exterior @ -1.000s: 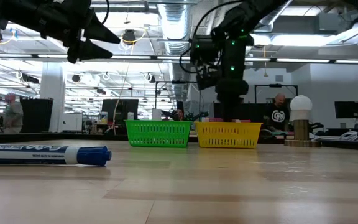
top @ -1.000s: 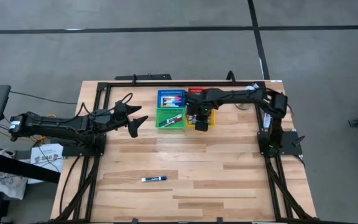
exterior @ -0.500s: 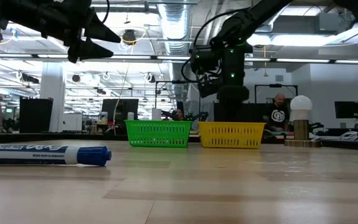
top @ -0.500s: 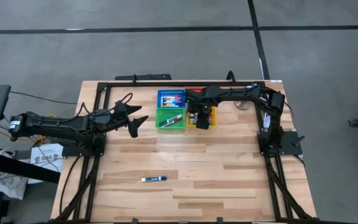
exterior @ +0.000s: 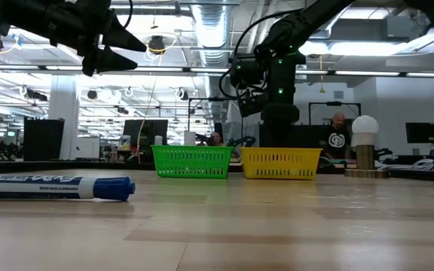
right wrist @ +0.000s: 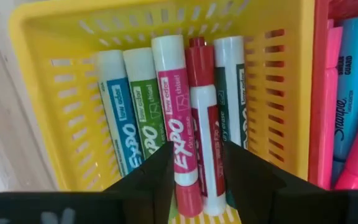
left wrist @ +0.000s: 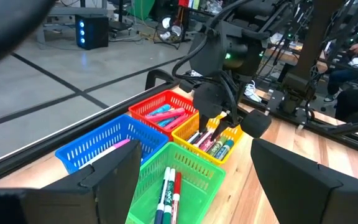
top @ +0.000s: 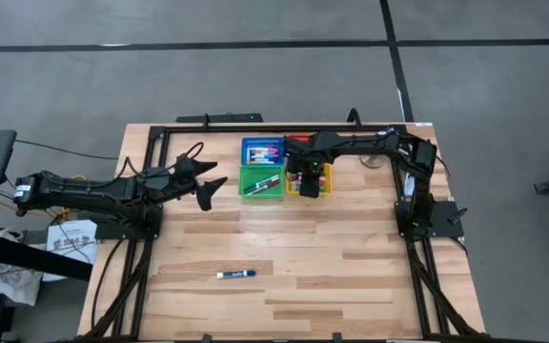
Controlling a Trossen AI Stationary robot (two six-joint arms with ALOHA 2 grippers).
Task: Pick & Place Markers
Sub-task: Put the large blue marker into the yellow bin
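Four square mesh baskets sit clustered at the far middle of the wooden table: a blue basket and a red basket behind, a green basket and a yellow basket in front. Beyond the table, the low view shows a white globe lamp, ceiling ducts and people in the room behind.

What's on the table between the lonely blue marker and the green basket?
Nothing. In the high view only bare wood lies between the blue marker and the green basket.
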